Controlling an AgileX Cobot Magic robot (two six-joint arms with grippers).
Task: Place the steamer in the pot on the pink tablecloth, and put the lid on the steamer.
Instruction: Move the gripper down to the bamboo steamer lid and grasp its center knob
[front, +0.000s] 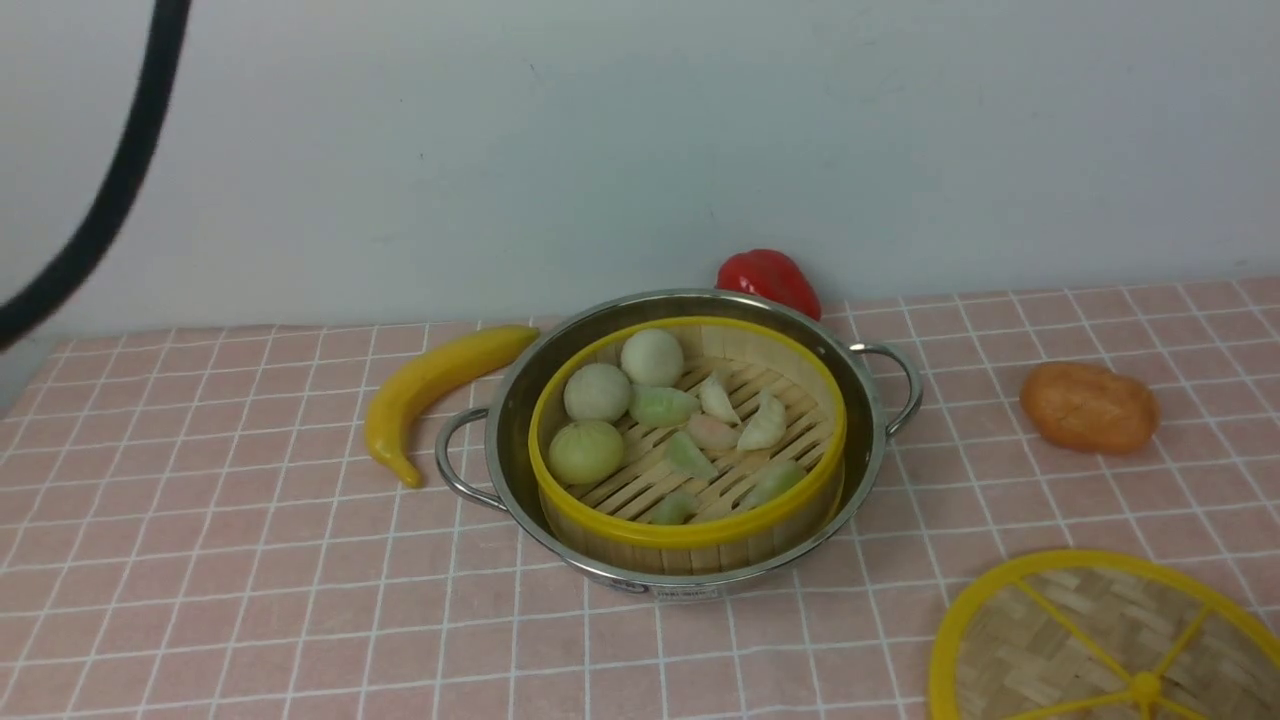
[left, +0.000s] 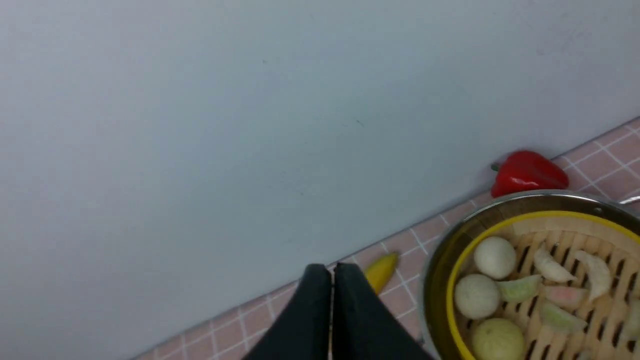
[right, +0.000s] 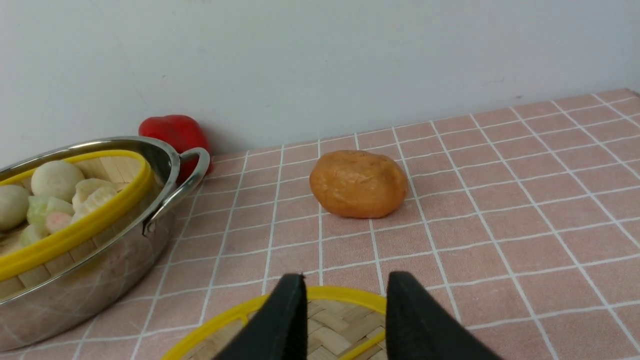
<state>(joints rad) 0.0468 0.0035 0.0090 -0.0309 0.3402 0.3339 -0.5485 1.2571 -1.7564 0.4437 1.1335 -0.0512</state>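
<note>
The steamer (front: 690, 525), a bamboo basket with yellow rims holding pale buns and dumplings, sits inside the shiny steel pot (front: 868, 440) on the pink tablecloth (front: 250, 560). The lid (front: 1060, 640), a flat woven disc with a yellow rim and spokes, lies at the front right, partly cut off by the frame edge. In the left wrist view my left gripper (left: 332, 270) is shut and empty, raised beside the pot (left: 440, 250) and the steamer (left: 560, 300). In the right wrist view my right gripper (right: 346, 282) stands part open, raised well above the table.
A yellow banana (front: 440, 375) lies left of the pot and a red pepper (front: 770, 278) sits behind it by the wall. An orange-brown lump (front: 1088, 407) rests to the right, beyond the lid. A black cable (front: 110, 190) hangs at top left.
</note>
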